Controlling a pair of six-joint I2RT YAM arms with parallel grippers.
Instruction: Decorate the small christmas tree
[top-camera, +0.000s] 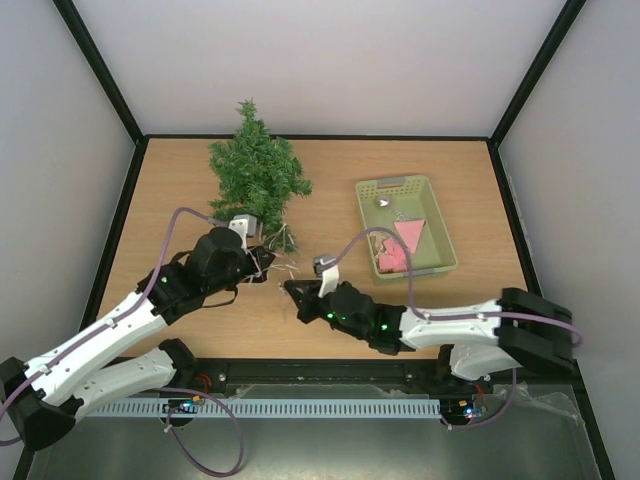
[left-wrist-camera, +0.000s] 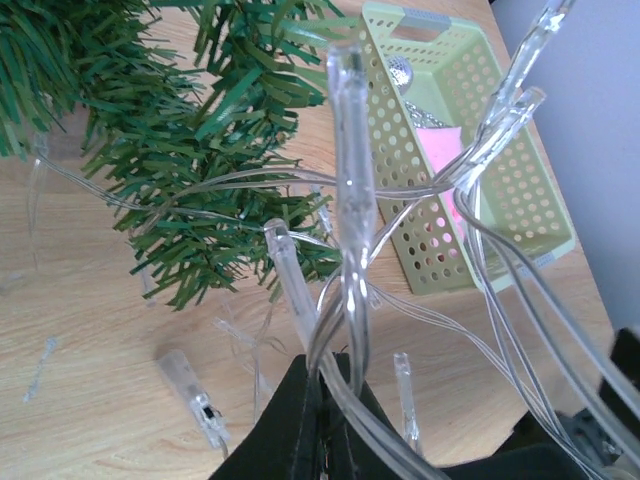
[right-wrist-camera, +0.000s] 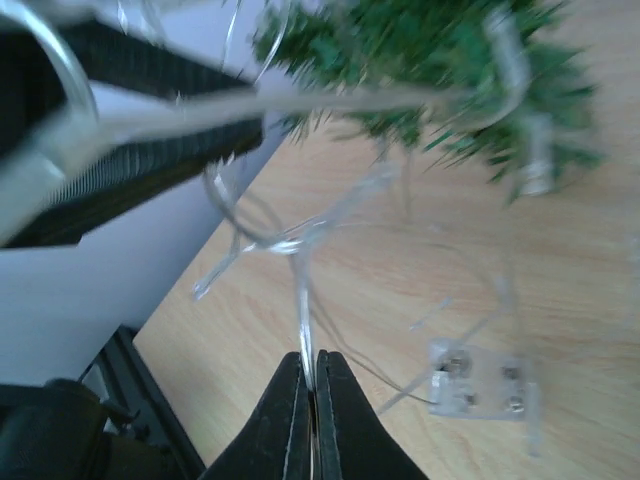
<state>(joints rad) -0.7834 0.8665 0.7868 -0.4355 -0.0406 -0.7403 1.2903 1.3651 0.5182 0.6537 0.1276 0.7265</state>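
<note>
- The small christmas tree (top-camera: 255, 170) sits upper left of centre in the top view. It is a dark green cone of stiff, bristly needles, with its tip toward the top of the frame and its wide skirt lowest.
- A light string (left-wrist-camera: 345, 190) of thin clear wire with long, clear plastic bulbs loops out from the tree's lower branches. It trails over the wood just below the skirt.
- The left gripper (left-wrist-camera: 328, 380) is at the bottom of its own view. Its black fingers are clenched on a bundle of those wires, and one bulb stands straight up above them.
- The right gripper (right-wrist-camera: 309, 362) has its fingers pressed together on a single strand. That view is blurred, so the pinch looks firm but fine detail is lost.
- A small clear box (right-wrist-camera: 475, 385) with metal screws lies flat on the wood, lower right in the right wrist view.
- A pale green basket (top-camera: 447, 240) of perforated plastic, rectangular, sits right of centre in the top view, well apart from the tree. It holds pink pieces (top-camera: 408, 238) and a silver ball (top-camera: 381, 201).
- The table (top-camera: 180, 190) is light wood-grain board, smooth and matt.
- Plain pale walls close it in on three sides, edged by black frame bars.
</note>
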